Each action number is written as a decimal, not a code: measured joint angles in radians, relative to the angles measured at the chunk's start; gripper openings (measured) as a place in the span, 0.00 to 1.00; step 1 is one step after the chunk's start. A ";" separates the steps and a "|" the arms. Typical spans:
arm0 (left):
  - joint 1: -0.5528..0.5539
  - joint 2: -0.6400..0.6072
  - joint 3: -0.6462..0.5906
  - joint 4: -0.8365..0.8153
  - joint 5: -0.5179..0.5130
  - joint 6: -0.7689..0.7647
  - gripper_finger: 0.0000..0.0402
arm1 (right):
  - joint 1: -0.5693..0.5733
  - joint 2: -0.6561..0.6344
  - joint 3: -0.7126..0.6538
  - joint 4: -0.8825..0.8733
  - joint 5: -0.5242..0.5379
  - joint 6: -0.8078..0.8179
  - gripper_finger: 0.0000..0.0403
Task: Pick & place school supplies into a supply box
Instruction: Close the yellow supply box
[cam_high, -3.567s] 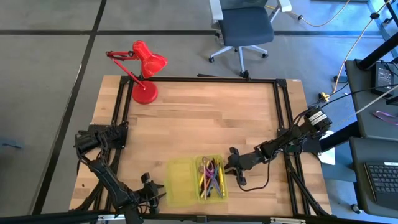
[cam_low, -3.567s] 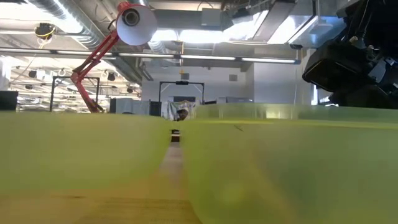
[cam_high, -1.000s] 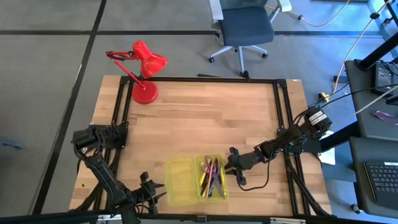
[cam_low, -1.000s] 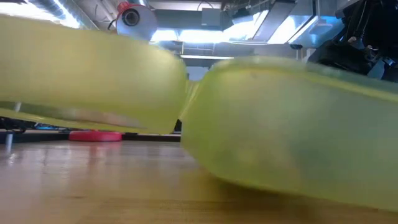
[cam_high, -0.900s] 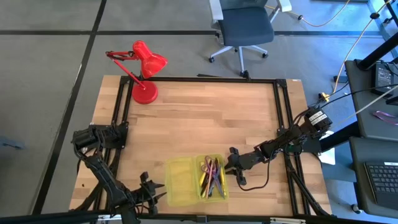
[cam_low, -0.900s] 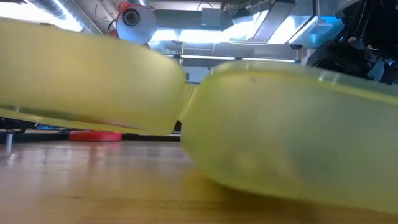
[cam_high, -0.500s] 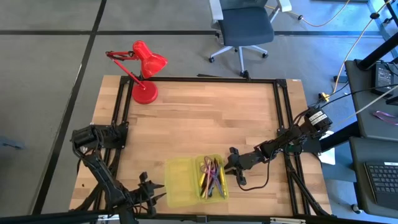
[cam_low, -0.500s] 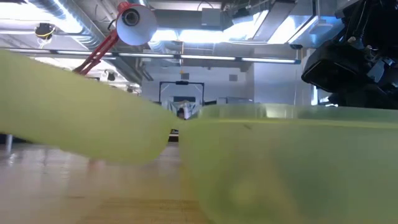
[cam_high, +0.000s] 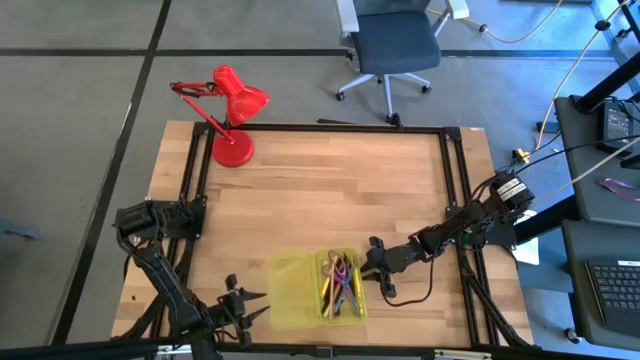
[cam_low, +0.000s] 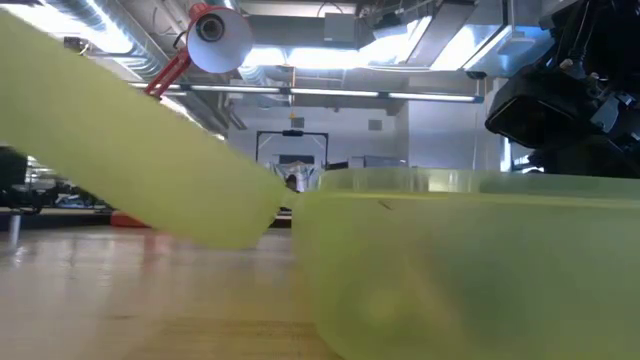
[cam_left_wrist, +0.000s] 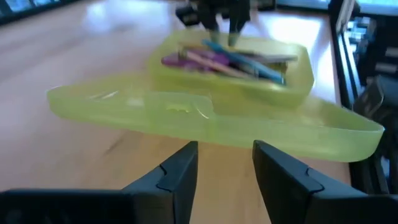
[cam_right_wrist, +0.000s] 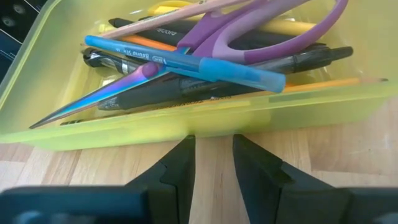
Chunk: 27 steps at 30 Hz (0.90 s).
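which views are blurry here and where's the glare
Low view: the translucent yellow-green plastic pencil case fills the frame as a soft out-of-focus mass, and the ceiling lights glare behind the red desk lamp. Left wrist view: case lid and wooden table are blurred. Right wrist view: the blue pen is sharp.

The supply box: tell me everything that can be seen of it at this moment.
The supply box is a translucent yellow-green plastic case of two hinged rectangular halves, near the table's front edge. Its right half lies flat on the wood and holds pens, pencils and the purple-handled scissors. The empty left half is tilted up off the table, part-way closed. The left gripper sits just before that raised half with jaws apart, clear of it; the right gripper rests at the full half's outer wall.
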 joint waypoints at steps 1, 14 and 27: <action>0.001 0.000 0.000 0.002 -0.019 0.000 0.37 | 0.000 0.000 0.000 0.000 0.000 0.000 0.28; 0.139 0.002 0.000 0.122 -0.075 0.163 0.37 | 0.000 0.000 0.000 0.004 0.001 0.021 0.28; 0.350 0.002 0.000 0.565 0.162 0.768 0.37 | 0.000 0.000 0.000 0.006 0.001 -0.003 0.28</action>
